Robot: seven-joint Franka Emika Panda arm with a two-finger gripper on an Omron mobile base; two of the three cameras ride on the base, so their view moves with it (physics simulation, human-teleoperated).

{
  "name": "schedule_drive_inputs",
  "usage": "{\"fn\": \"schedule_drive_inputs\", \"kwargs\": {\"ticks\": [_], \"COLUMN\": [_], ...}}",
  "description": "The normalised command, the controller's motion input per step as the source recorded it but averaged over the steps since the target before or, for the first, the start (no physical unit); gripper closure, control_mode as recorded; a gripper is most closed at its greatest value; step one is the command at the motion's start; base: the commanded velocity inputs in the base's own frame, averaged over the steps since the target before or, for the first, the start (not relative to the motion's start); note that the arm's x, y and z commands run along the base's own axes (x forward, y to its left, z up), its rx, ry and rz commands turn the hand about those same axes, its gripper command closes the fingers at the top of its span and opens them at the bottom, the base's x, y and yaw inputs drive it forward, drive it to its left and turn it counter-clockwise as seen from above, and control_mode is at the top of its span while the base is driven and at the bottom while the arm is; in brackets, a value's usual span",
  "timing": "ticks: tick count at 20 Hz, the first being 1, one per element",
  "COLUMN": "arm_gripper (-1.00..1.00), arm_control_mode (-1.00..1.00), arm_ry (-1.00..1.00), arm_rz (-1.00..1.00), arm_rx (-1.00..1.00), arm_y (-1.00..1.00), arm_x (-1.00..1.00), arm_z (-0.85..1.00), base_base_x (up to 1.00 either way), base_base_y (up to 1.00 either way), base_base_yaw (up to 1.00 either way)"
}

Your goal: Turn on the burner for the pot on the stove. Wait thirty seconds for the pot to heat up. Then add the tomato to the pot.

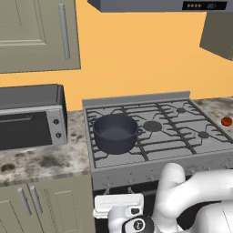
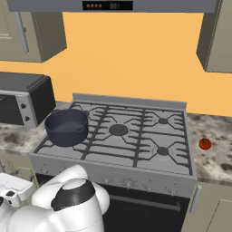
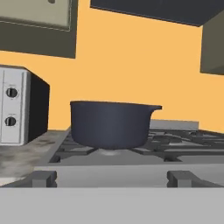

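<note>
Grey steel gas stove [image 1: 182,150] is bearing the deep charcoal-blue metal pot [image 1: 115,133]; gripper [image 3: 112,177] is gaping, holding nothing.

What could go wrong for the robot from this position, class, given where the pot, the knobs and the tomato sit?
1. The stove carries several small front knobs; the pot sits on the front-left burner, so turning the wrong knob would heat an empty grate.
2. The gripper is low, level with the stove's front edge, and could bump it while reaching for a knob.
3. The tomato lies on the counter right of the stove; being round, it may roll when grasped.
</note>
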Motion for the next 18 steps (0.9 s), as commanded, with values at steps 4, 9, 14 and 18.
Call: {"fn": "schedule_drive_inputs", "kwargs": {"ticks": [4,9,14,18], "arm_gripper": [-1.00,-1.00,-1.00,-1.00], "arm_control_mode": [-1.00,-1.00,-1.00,-1.00], "arm_ry": [0.00,0.02,0.03,0.03], "arm_rz": [0.00,0.00,0.00,0.00], "arm_rx": [0.00,0.00,0.00,-0.06], "arm_y": [-0.07,-0.29,0.00,0.00], "arm_x": [0.04,0.30,0.06,0.08], "arm_z": [0.00,-0.13,-0.08,-0.42], "base_base_x": [0.00,0.00,0.00,0.00], "base_base_y": [0.00,0.00,0.00,0.00], "base_base_yaw": [0.00,0.00,0.00,0.00]}}
